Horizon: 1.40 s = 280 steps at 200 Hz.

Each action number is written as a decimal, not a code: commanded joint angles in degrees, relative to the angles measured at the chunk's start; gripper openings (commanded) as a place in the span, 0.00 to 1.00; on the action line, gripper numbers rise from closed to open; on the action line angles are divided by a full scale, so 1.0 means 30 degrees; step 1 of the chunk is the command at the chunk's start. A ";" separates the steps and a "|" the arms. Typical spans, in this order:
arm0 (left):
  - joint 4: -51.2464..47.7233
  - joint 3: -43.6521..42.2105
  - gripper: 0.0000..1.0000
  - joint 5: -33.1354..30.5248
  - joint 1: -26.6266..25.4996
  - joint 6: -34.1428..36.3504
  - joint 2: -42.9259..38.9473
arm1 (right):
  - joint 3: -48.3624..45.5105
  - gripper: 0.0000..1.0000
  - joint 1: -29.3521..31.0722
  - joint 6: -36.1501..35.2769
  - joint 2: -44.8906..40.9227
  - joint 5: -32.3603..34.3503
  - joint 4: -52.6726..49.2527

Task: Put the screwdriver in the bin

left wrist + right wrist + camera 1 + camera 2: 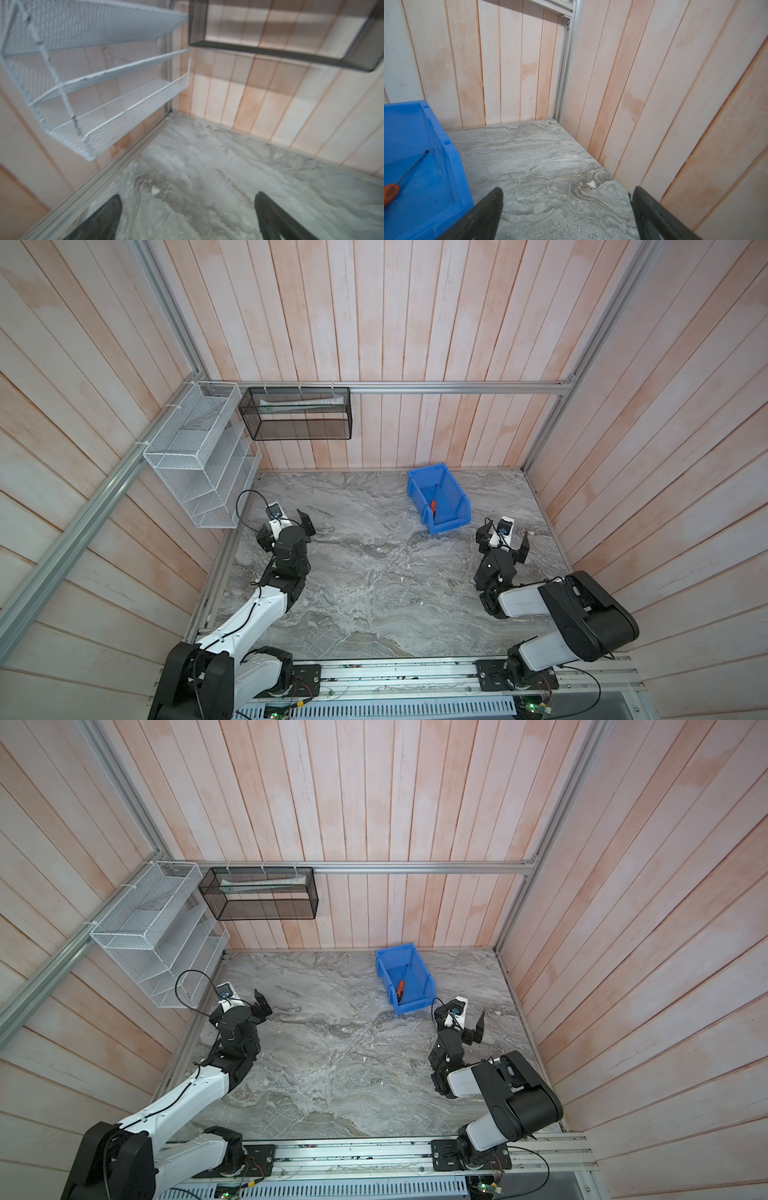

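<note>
Screwdriver (433, 502) (402, 981) is seen lying flat on the floor of the bin (452, 506) (419, 986), close to its left wall, with the orange handle turned toward the lower front lip and the thin dark shaft pointed toward the back wall. It is touched by neither gripper. In the right wrist view only part of the handle (391, 191) is shown, the rest being cut off by the frame, and the bin's near wall (452, 166) is seen beside it. The bin is stood at a slant on the marbled table (374, 572), right of the middle and near the back wall. The right gripper (566, 191) is held over the table just beside the bin's front right corner, its jaws spread wide with nothing between them. The left gripper (188, 197) is placed well apart from the bin, at the table's left side near the white wire-mesh rack (199, 472); its jaws are likewise spread wide and nothing is gripped, though that wrist view is blurred. A black mesh basket (297, 414) is hung on the back wall beside the rack
</note>
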 commanded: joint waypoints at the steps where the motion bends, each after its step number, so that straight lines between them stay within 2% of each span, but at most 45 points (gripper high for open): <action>1: 0.1086 -0.0735 1.00 -0.2320 0.0549 0.0209 0.0195 | -0.0375 0.98 0.0189 -0.1232 0.0181 0.0969 0.2579; 17: 0.2578 -0.1457 1.00 -0.1952 0.1320 0.0772 0.0845 | 0.0010 0.98 0.0270 -0.0972 0.0306 0.1570 0.1516; 27: 0.3619 -0.1911 1.00 -0.1520 0.1898 0.0810 0.1314 | 0.0435 0.98 0.0241 0.0229 0.0365 0.1592 -0.0746; 34: 0.4636 -0.2316 1.00 -0.1029 0.2296 0.0795 0.1615 | 0.0376 0.98 0.0192 0.0747 0.0606 0.1495 -0.1169; 39: 0.5398 -0.2612 1.00 -0.0490 0.2602 0.0795 0.1876 | 0.0084 0.98 0.0197 0.0896 0.0924 0.1482 -0.0551; 58: 0.7922 -0.3356 1.00 0.1860 0.3857 0.0719 0.3201 | -0.0907 0.98 0.0631 -0.1136 0.2071 0.1930 0.4088; 67: 0.7172 -0.2980 1.00 0.2735 0.4332 -0.0021 0.3906 | -0.0873 0.98 0.0612 -0.1113 0.2568 0.2001 0.4778; 76: 0.8285 -0.3219 1.00 0.3500 0.4669 -0.0782 0.4782 | -0.0745 0.98 0.0666 -0.1398 0.3072 0.1779 0.5121; 85: 0.9869 -0.3452 1.00 0.4471 0.4856 -0.0294 0.5384 | -0.0600 0.98 0.0684 -0.1852 0.3596 0.1782 0.5587; 95: 0.8974 -0.2935 1.00 0.4938 0.4857 -0.0158 0.5499 | -0.0539 0.98 0.0672 -0.2549 0.4145 0.2057 0.6707; 102: 0.8409 -0.2653 1.00 0.4879 0.4857 -0.0176 0.5590 | -0.0550 0.98 0.1336 -0.2811 0.4341 0.2260 0.7236; 135: 0.8607 -0.2764 1.00 0.4220 0.4718 -0.0288 0.5611 | -0.0603 0.98 0.1398 -0.2976 0.4537 0.2561 0.7826; 151: 0.9458 -0.3174 1.00 0.3895 0.4557 -0.0203 0.5760 | -0.0629 0.98 0.1399 -0.2996 0.4549 0.2610 0.7890; 164: 1.1345 -0.3647 1.00 0.3728 0.4381 0.0303 0.6205 | -0.0602 0.98 0.1402 -0.2985 0.4594 0.2697 0.7969; 176: 1.0240 -0.3198 1.00 0.3830 0.4050 0.0534 0.6122 | -0.0621 0.98 0.1404 -0.2999 0.4622 0.2727 0.8007; 194: 1.1114 -0.3088 1.00 0.3905 0.3333 0.1822 0.6669 | -0.0649 0.98 0.1402 -0.2985 0.4607 0.2727 0.8035; 209: 1.2557 -0.3332 1.00 0.4960 0.2456 0.3792 0.7228 | -0.0701 0.98 0.1386 -0.2956 0.4622 0.2756 0.8227; 221: 1.3751 -0.3734 1.00 0.4597 0.2049 0.4341 0.7369 | -0.0863 0.98 0.1321 -0.2820 0.4529 0.2829 0.8419; 234: 1.3799 -0.4165 1.00 0.4585 0.1972 0.4238 0.6886 | -0.1132 0.98 0.1163 -0.2352 0.4277 0.2744 0.8429; 253: 1.5727 -0.5078 1.00 0.4317 0.1658 0.4652 0.6948 | -0.1701 0.98 0.0987 -0.1235 0.3602 0.2324 0.8112; 257: 1.5996 -0.5207 1.00 0.4334 0.1585 0.4730 0.6944 | -0.1868 0.98 0.0323 -0.0880 0.3368 0.2123 0.7893; 280: 1.7327 -0.5923 1.00 0.4538 0.1482 0.4977 0.6944 | -0.2356 0.98 -0.0553 0.1085 0.2000 0.0992 0.5887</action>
